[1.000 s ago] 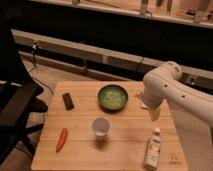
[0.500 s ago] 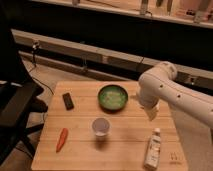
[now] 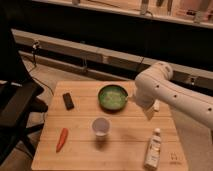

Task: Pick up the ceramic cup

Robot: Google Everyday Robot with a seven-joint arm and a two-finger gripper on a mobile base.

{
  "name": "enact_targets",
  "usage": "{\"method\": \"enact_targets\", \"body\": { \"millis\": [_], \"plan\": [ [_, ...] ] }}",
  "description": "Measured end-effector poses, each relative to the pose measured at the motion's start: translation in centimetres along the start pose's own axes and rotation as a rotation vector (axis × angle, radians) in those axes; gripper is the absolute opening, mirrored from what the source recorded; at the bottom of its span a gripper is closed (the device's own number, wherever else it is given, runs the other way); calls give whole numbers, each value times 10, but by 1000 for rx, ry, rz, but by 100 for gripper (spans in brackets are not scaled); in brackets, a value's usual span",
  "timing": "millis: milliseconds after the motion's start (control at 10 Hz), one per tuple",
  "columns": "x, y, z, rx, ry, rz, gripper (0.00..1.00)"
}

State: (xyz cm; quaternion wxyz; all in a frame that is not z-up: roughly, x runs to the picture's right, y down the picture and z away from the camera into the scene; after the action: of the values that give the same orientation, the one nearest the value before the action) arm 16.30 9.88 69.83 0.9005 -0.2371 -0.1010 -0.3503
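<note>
I am in the approach step: the gripper (image 3: 149, 111) hangs spread and empty above the wooden table (image 3: 80, 120) near its right edge, just beside the green bowl (image 3: 113, 97). The ceramic cup (image 3: 101, 127) stands upright and untouched around the table's centre, toward the front edge. As I judge it, the next move is to carry the gripper across above the cup, lower it with the jaws straddling the wall, then close.

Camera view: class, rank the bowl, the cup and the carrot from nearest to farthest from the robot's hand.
The hand hangs at the right of the scene.
1. Bowl: just left of the hand, toward the back.
2. Cup: in the middle, nearer the front.
3. Carrot: far left, at the front.
</note>
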Motion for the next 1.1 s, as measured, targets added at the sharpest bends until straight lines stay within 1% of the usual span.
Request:
{"method": "enact_targets", "body": {
  "millis": [200, 500, 600, 900, 1100],
  "plan": [
    [-9, -5, 1, -2, -10, -75, 80],
    [-13, -6, 4, -12, -18, -116, 80],
    [-17, -8, 5, -18, -22, -136, 80],
    [-27, -18, 7, -16, -29, -195, 80],
    [-32, -20, 9, -23, -36, -226, 80]
  ]
}}
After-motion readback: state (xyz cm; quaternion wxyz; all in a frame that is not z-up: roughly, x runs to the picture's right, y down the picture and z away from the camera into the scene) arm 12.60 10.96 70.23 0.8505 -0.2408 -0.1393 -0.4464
